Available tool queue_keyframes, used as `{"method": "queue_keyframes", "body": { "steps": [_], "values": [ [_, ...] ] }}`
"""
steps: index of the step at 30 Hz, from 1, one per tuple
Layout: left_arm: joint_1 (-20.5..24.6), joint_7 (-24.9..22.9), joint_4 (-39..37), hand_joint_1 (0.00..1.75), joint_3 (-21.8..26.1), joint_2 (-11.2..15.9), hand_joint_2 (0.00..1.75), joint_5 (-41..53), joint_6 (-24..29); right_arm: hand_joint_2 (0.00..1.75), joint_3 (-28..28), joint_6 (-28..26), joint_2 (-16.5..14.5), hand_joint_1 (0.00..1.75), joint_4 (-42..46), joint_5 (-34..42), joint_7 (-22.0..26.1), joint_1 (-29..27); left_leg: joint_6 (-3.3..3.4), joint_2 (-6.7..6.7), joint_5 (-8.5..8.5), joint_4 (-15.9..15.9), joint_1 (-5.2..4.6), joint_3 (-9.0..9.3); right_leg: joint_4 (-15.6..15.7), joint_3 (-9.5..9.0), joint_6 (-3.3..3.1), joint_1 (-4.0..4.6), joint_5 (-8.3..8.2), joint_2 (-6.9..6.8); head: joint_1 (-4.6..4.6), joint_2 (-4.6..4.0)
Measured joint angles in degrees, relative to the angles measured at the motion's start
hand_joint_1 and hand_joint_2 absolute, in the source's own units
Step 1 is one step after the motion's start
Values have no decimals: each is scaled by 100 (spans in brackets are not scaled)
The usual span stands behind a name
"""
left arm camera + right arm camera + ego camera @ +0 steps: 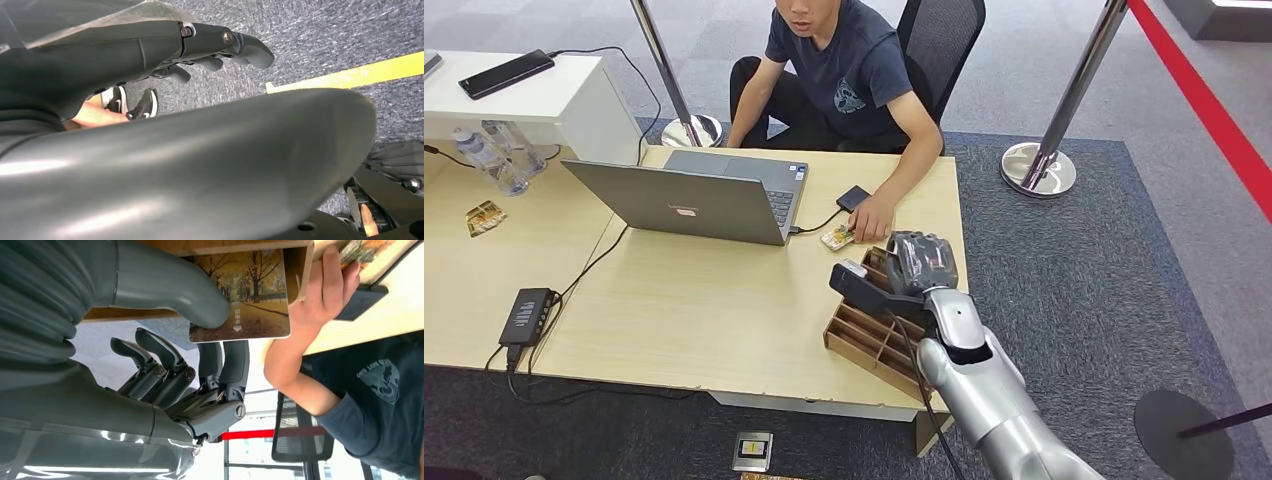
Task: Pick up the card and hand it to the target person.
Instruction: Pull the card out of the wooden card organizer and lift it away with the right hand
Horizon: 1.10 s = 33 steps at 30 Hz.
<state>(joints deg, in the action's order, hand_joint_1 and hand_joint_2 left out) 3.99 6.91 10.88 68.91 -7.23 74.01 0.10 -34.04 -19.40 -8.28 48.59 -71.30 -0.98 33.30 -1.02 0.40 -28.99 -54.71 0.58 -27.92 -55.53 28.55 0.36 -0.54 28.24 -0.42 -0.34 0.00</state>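
At desk's (724,320) right-front corner, over the wooden slotted card rack (864,335), right hand (919,262) has the card (240,295) pinched: thick thumb pressed on the printed face (autumn tree-lined path pic), dark fingers (227,362) behind it, per right wrist view. Card sits partly in/at the rack's wooden compartment w/ its lower edge sticking out toward the hand; can't tell if it's fully lifted free yet.

Handling, my read: thin, light, stiff-ish plastic or card stock, glossy so prob slippery. Flat pinch across both faces near the exposed edge is the right hold; too little pressure and it slides, too much twist and it bends. Leave far half free so the person can take it.

Pose: right arm reaches fwd from lower right, wrist about level over rack, hand's back facing up in head view. Person (844,70) seated across the desk, their hand (871,218) resting on another card (837,237) just beside the rack, near the robot hand. Laptop (694,195) stands left of that.

Left hand (210,50) hangs low over carpet, fingers loosely apart, holding nothing.
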Motion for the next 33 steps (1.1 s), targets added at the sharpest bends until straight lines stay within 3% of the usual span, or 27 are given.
{"method": "queue_keyframes", "body": {
  "steps": [22,33],
  "values": [
    [7,23,0,0,0,0,0,-119,7,175,-9,0,209,175,1828,91,326,-385,0,0,0,0,0,-2,0,2,0,0,0,0,-1,0],
    [31,31,0,0,23,-1,0,-165,52,175,-19,70,57,175,1845,347,455,-151,0,0,0,0,0,-3,-1,2,-1,0,-1,0,-1,0]
  ]
}}
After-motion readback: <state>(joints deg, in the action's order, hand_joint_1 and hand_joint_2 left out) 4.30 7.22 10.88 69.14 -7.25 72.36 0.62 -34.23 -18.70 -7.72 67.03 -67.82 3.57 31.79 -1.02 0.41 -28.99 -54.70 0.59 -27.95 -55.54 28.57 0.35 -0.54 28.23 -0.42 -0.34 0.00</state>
